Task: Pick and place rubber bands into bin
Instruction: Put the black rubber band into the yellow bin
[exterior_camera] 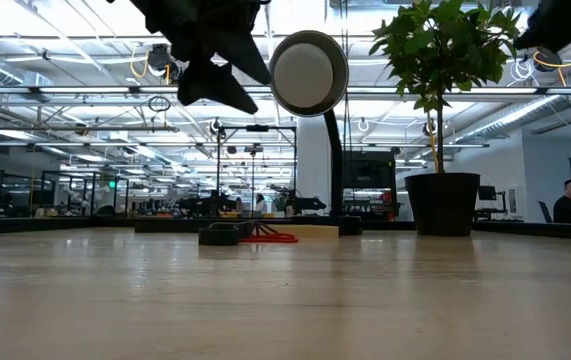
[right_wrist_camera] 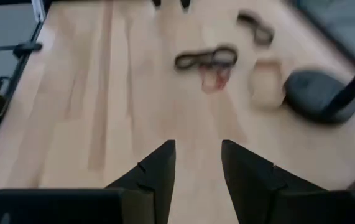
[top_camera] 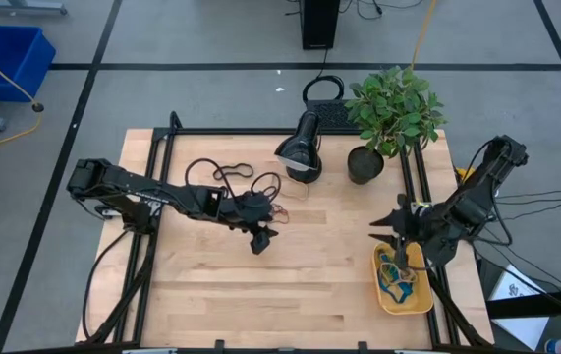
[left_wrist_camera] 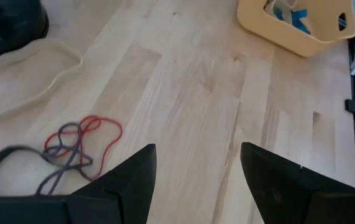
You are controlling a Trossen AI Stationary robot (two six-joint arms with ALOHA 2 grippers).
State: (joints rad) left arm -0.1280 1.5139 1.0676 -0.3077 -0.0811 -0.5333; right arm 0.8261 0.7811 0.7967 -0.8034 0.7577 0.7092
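A red and a grey rubber band (left_wrist_camera: 78,146) lie tangled on the wooden table, just ahead of my left gripper (left_wrist_camera: 196,152), which hovers open above the table's middle (top_camera: 260,243). In the high view the red band (top_camera: 278,209) shows beside that gripper. The yellow bin (top_camera: 427,300) stands at the near right and has several rubber bands (top_camera: 398,275) lying inside it. My right gripper (top_camera: 395,231) hangs above the bin's far end, raised and open, with nothing between its fingers (right_wrist_camera: 197,146). Its wrist view shows black and red bands (right_wrist_camera: 209,65) farther off.
A black lamp (top_camera: 300,147) and a potted plant (top_camera: 388,108) stand at the far edge. A thick black cable (top_camera: 221,177) loops beside the left arm. A pale loop (left_wrist_camera: 28,74) lies near the lamp's base. Bare wood stretches between the bands and the bin.
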